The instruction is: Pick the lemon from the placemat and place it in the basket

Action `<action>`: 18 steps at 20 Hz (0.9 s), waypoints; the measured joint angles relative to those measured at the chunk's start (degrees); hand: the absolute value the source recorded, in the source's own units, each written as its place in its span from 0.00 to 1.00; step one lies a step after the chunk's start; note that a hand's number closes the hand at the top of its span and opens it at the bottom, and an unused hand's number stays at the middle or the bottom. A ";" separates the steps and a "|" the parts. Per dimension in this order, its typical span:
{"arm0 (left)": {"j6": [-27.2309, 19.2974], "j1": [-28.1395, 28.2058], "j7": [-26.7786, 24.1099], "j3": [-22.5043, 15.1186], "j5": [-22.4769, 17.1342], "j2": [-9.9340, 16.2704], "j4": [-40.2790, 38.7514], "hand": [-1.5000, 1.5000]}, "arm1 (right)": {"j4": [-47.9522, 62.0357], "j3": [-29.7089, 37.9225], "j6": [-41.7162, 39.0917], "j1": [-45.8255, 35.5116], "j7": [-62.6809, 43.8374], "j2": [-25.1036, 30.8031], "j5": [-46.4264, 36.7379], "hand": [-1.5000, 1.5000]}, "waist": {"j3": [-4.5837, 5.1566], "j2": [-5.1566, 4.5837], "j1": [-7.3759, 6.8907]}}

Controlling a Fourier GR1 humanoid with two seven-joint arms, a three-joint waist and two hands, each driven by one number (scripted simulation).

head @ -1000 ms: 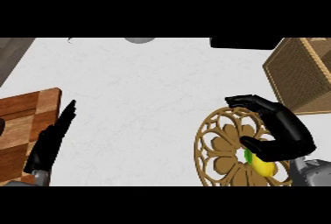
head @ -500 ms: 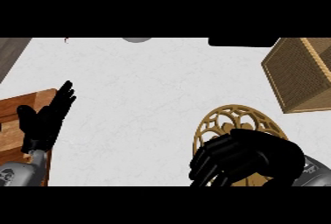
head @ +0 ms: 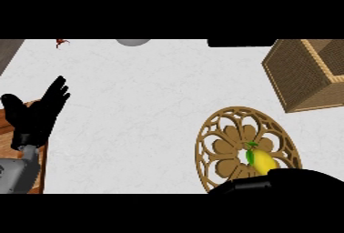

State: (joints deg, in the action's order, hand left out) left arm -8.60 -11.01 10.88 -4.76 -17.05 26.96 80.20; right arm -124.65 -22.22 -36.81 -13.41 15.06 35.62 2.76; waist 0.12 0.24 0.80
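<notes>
Lemon (head: 263,160) lies on the placemat (head: 222,132), near right. Right hand (head: 289,181) just beside it, fingers hidden, cannot tell. Left hand (head: 39,113) rests open. Curl round the lemon's middle before lifting toward the basket (head: 299,73).

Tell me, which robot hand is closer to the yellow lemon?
The right hand. It shows at the bottom edge, right beside the lemon on the round placemat. The left hand rests open far across the counter, at the left edge.
</notes>
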 measured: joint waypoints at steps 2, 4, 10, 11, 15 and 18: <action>0.39 0.33 0.07 0.38 -0.30 0.22 -0.15 0.50 | -2.27 2.97 -0.47 -2.35 -3.50 3.09 -1.74 0.00 | 0.04 0.16 0.11; 0.54 0.18 -0.03 0.27 -0.16 0.04 -0.56 0.50 | -3.00 6.08 -0.56 -5.72 -6.70 5.76 -4.65 0.00 | 0.08 0.16 0.08; 1.21 -0.57 -0.58 0.39 0.28 -0.56 -1.51 0.50 | 0.01 13.31 -5.39 -16.84 -18.20 12.41 -1.59 0.00 | 0.12 -0.02 -0.71; 1.23 -0.46 -0.33 0.17 0.44 -0.70 -1.08 0.50 | 1.15 13.55 -7.11 -18.75 -19.66 13.58 -0.26 0.00 | 0.11 -0.03 -0.91; 1.84 -1.16 -0.91 0.68 0.64 -0.94 -2.05 0.50 | 7.43 14.23 -15.91 -24.58 -20.15 18.81 4.36 0.00 | 0.08 -0.23 -1.30; 1.99 -1.33 -0.38 1.05 0.90 -1.14 -1.96 0.50 | 12.06 14.44 -20.30 -27.60 -19.23 20.55 6.81 0.00 | 0.03 -0.27 -1.42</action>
State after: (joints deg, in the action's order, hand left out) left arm -6.61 -12.35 10.50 -3.71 -16.16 25.82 78.25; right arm -112.59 -7.79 -57.11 -41.01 -4.17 56.17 9.57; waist 0.15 -0.03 -0.62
